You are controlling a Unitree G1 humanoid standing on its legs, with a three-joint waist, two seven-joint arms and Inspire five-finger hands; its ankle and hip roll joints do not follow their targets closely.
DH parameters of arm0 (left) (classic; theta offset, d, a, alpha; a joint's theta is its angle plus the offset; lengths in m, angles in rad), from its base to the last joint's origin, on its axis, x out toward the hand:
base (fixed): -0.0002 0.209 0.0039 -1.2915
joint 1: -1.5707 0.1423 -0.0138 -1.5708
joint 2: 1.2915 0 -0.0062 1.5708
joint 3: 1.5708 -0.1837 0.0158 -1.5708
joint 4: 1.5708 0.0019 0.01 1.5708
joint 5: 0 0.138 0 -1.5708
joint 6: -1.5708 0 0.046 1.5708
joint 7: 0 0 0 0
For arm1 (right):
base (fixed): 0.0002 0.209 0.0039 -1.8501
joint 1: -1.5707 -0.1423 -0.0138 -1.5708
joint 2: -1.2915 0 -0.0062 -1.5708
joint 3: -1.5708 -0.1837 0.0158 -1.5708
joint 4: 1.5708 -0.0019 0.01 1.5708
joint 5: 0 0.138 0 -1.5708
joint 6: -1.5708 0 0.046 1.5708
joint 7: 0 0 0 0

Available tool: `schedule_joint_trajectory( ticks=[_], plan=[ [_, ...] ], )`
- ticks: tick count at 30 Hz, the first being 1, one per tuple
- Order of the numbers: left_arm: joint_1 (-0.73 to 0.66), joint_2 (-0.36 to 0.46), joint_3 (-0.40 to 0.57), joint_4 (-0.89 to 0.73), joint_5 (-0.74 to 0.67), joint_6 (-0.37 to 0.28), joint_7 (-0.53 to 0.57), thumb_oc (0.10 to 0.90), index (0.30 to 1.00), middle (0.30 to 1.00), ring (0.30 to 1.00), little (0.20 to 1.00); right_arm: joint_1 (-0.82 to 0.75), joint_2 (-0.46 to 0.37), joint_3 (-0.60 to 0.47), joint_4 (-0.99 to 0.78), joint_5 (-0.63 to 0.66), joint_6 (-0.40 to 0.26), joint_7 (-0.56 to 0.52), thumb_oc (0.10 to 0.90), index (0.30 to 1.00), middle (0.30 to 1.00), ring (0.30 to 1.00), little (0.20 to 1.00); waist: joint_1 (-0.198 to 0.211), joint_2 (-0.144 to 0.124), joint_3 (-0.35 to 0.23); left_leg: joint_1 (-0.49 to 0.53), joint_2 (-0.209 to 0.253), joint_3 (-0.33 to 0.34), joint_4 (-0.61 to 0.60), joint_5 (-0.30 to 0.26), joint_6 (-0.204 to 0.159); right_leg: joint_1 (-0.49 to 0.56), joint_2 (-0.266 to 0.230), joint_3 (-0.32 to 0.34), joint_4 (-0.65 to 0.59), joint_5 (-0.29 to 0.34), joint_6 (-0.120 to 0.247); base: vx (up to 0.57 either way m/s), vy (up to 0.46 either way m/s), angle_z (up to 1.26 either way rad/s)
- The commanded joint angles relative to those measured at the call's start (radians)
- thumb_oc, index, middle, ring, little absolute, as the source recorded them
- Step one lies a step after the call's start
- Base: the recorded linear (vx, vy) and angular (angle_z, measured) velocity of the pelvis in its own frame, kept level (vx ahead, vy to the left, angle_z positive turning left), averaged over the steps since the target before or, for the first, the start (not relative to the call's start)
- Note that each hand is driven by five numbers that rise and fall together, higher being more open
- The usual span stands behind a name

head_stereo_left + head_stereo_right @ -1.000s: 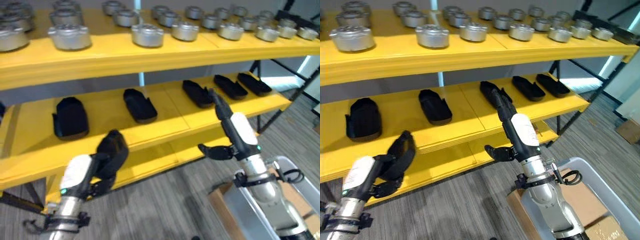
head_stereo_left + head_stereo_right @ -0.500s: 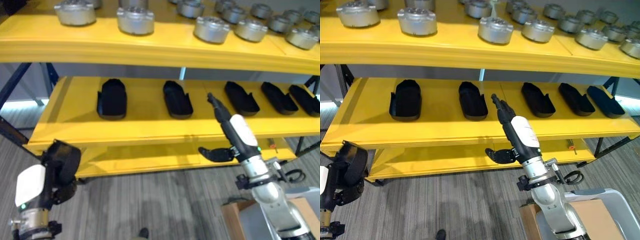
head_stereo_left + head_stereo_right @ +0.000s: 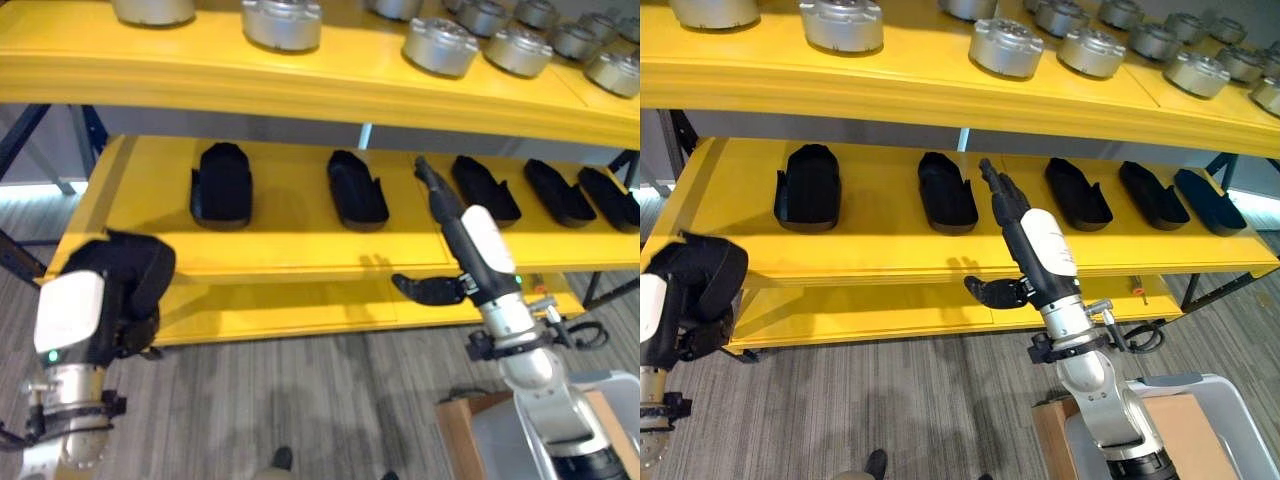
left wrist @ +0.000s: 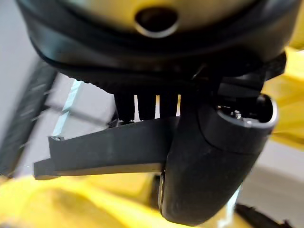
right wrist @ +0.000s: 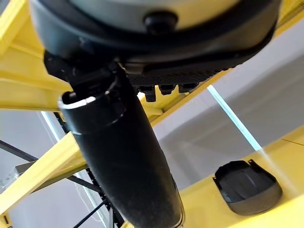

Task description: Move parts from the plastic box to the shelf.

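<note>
Fingers of the right hand (image 3: 470,262) are held straight, empty, toward the shelf (image 3: 300,255); a black part (image 4: 104,152) is clasped by the left hand (image 3: 125,290), presumably for placing.

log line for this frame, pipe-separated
left hand: holds black part, low by shelf end | right hand: open, empty, raised before middle shelf | middle shelf: row of black parts | top shelf: silver parts

Yellow shelf (image 3: 300,255) w/ black parts (image 3: 222,184), right hand (image 3: 440,215) fingers straight, left hand (image 3: 125,290)
</note>
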Motion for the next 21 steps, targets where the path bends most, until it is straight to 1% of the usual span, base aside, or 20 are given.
schedule_joint_trajectory(
  ticks=[1,2,3,4,5,6,7,8,9,10,11,12,14,15,16,17,18,20,21],
  plan=[
    [-0.078,0.088,0.063,-0.133,0.049,-0.052,0.126,0.400,0.300,0.300,0.300,0.300,-0.118,0.005,-0.001,0.007,-0.015,-0.050,-0.061,0.900,1.000,1.000,1.000,1.000,-0.004,0.038,-0.084,0.047,-0.050,0.052,-0.023,-0.079,0.078,-0.089,-0.072,0.081,0.000,0.217,0.098,0.01,0.117,-0.15],
    [-0.094,0.104,0.061,-0.140,0.056,-0.047,0.131,0.400,0.300,0.300,0.300,0.300,-0.123,0.010,0.013,0.010,-0.018,-0.047,-0.058,0.900,1.000,1.000,1.000,1.000,-0.012,0.037,-0.081,0.057,-0.056,0.059,-0.023,-0.081,0.085,-0.094,-0.082,0.089,0.017,0.223,0.096,0.03,0.119,-0.15],
    [-0.099,0.110,0.068,-0.145,0.060,-0.043,0.137,0.400,0.300,0.300,0.300,0.300,-0.123,0.014,0.019,0.012,-0.020,-0.045,-0.056,0.900,1.000,1.000,1.000,1.000,-0.013,0.042,-0.078,0.070,-0.052,0.063,-0.023,-0.089,0.088,-0.099,-0.081,0.101,0.042,0.214,0.094,0.00,0.168,-0.18],
    [-0.106,0.116,0.074,-0.154,0.059,-0.041,0.137,0.400,0.300,0.300,0.300,0.300,-0.122,0.015,0.022,0.013,-0.019,-0.045,-0.054,0.900,1.000,1.000,1.000,1.000,-0.017,0.043,-0.071,0.076,-0.055,0.068,-0.023,-0.086,0.093,-0.110,-0.089,0.114,0.068,0.215,0.092,0.03,0.119,-0.10],
    [-0.114,0.122,0.076,-0.154,0.059,-0.038,0.141,0.400,0.300,0.300,0.300,0.300,-0.119,0.016,0.025,0.014,-0.019,-0.043,-0.053,0.900,1.000,1.000,1.000,1.000,-0.023,0.047,-0.068,0.086,-0.051,0.068,-0.023,-0.090,0.092,-0.115,-0.087,0.130,0.086,0.213,0.091,0.00,0.109,-0.15],
    [-0.132,0.136,0.074,-0.159,0.058,-0.033,0.145,0.400,0.300,0.300,0.300,0.300,-0.121,0.018,0.030,0.012,-0.021,-0.041,-0.050,0.900,1.000,1.000,1.000,1.000,-0.038,0.051,-0.060,0.092,-0.047,0.064,-0.023,-0.088,0.094,-0.126,-0.077,0.171,0.112,0.217,0.086,-0.01,0.089,-0.09],
    [-0.148,0.143,0.069,-0.155,0.057,-0.029,0.149,0.400,0.300,0.300,0.300,0.300,-0.123,0.019,0.034,0.015,-0.023,-0.039,-0.051,0.900,1.000,1.000,1.000,1.000,-0.053,0.053,-0.054,0.097,-0.042,0.059,-0.023,-0.086,0.096,-0.143,-0.056,0.222,0.130,0.202,0.077,-0.04,0.088,-0.07],
    [-0.158,0.150,0.067,-0.151,0.057,-0.026,0.153,0.400,0.300,0.300,0.300,0.300,-0.120,0.016,0.033,0.015,-0.020,-0.039,-0.049,0.900,1.000,1.000,1.000,1.000,-0.064,0.058,-0.052,0.098,-0.037,0.056,-0.023,-0.083,0.099,-0.160,-0.021,0.266,0.151,0.163,0.060,-0.03,0.081,0.19],
    [-0.166,0.155,0.063,-0.147,0.056,-0.024,0.154,0.400,0.300,0.300,0.300,0.300,-0.113,0.013,0.032,0.016,-0.017,-0.040,-0.046,0.900,1.000,1.000,1.000,1.000,-0.073,0.062,-0.051,0.099,-0.033,0.058,-0.023,-0.080,0.101,-0.175,0.022,0.295,0.172,0.115,0.041,-0.02,0.072,0.19],
    [-0.183,0.159,0.058,-0.144,0.055,-0.021,0.153,0.400,0.300,0.300,0.300,0.300,-0.106,0.011,0.027,0.014,-0.011,-0.041,-0.044,0.900,1.000,1.000,1.000,1.000,-0.079,0.064,-0.052,0.098,-0.031,0.061,-0.023,-0.077,0.103,-0.187,0.069,0.304,0.196,0.062,0.020,-0.04,0.061,0.07],
    [-0.198,0.165,0.055,-0.136,0.055,-0.018,0.153,0.400,0.300,0.300,0.300,0.300,-0.092,0.007,0.018,0.012,-0.004,-0.045,-0.041,0.900,1.000,1.000,1.000,1.000,-0.085,0.063,-0.052,0.091,-0.032,0.067,-0.023,-0.068,0.103,-0.196,0.103,0.293,0.210,0.029,0.003,-0.02,0.037,-0.11],
    [-0.215,0.170,0.049,-0.149,0.057,-0.016,0.151,0.400,0.300,0.300,0.300,0.300,-0.072,0.005,0.007,0.006,0.003,-0.049,-0.038,0.900,1.000,1.000,1.000,1.000,-0.088,0.061,-0.056,0.088,-0.036,0.069,-0.023,-0.067,0.104,-0.198,0.134,0.266,0.229,0.000,-0.012,-0.01,0.024,-0.07],
    [-0.231,0.167,0.036,-0.148,0.059,-0.010,0.146,0.400,0.300,0.300,0.300,0.300,-0.033,-0.002,-0.012,0.002,0.015,-0.056,-0.033,0.900,1.000,1.000,1.000,1.000,-0.104,0.059,-0.070,0.086,-0.041,0.056,-0.023,-0.070,0.097,-0.193,0.184,0.233,0.241,-0.044,-0.028,0.06,-0.015,0.10],
    [-0.245,0.169,0.027,-0.144,0.061,-0.007,0.146,0.400,0.300,0.300,0.300,0.300,-0.023,-0.005,-0.016,0.005,0.020,-0.057,-0.032,0.900,1.000,1.000,1.000,1.000,-0.115,0.055,-0.076,0.083,-0.044,0.048,-0.023,-0.066,0.092,-0.191,0.213,0.231,0.232,-0.054,-0.032,0.04,-0.035,0.37],
    [-0.247,0.169,0.025,-0.143,0.062,-0.007,0.146,0.400,0.300,0.300,0.300,0.300,-0.023,-0.005,-0.018,0.004,0.021,-0.058,-0.031,0.900,1.000,1.000,1.000,1.000,-0.115,0.054,-0.076,0.079,-0.045,0.047,-0.023,-0.061,0.092,-0.192,0.212,0.229,0.228,-0.048,-0.035,0.00,-0.049,0.71],
    [-0.271,0.169,0.012,-0.137,0.063,0.000,0.149,0.400,0.300,0.300,0.300,0.300,-0.012,-0.011,-0.024,0.005,0.030,-0.062,-0.031,0.900,1.000,1.000,1.000,1.000,-0.132,0.050,-0.087,0.068,-0.046,0.040,-0.023,-0.049,0.080,-0.194,0.261,0.247,0.197,-0.057,-0.045,-0.01,-0.046,0.60],
    [-0.287,0.165,0.005,-0.132,0.067,0.005,0.153,0.400,0.300,0.300,0.300,0.300,-0.004,-0.018,-0.031,0.003,0.033,-0.063,-0.035,0.900,1.000,1.000,1.000,1.000,-0.145,0.052,-0.091,0.063,-0.044,0.035,-0.023,-0.046,0.072,-0.195,0.288,0.281,0.175,-0.062,-0.048,0.00,-0.048,0.50],
    [-0.297,0.157,-0.007,-0.121,0.070,0.010,0.155,0.400,0.300,0.300,0.300,0.300,0.008,-0.029,-0.042,-0.005,0.033,-0.067,-0.039,0.900,1.000,1.000,1.000,1.000,-0.161,0.053,-0.093,0.051,-0.039,0.028,-0.023,-0.038,0.064,-0.202,0.309,0.349,0.155,-0.061,-0.052,-0.01,-0.035,0.29],
    [-0.295,0.152,-0.011,-0.117,0.073,0.008,0.156,0.400,0.300,0.300,0.300,0.300,0.016,-0.034,-0.052,-0.010,0.033,-0.069,-0.042,0.900,1.000,1.000,1.000,1.000,-0.160,0.054,-0.098,0.047,-0.039,0.030,-0.023,-0.038,0.064,-0.192,0.306,0.360,0.139,-0.059,-0.053,0.01,-0.057,0.31]
  ],
)
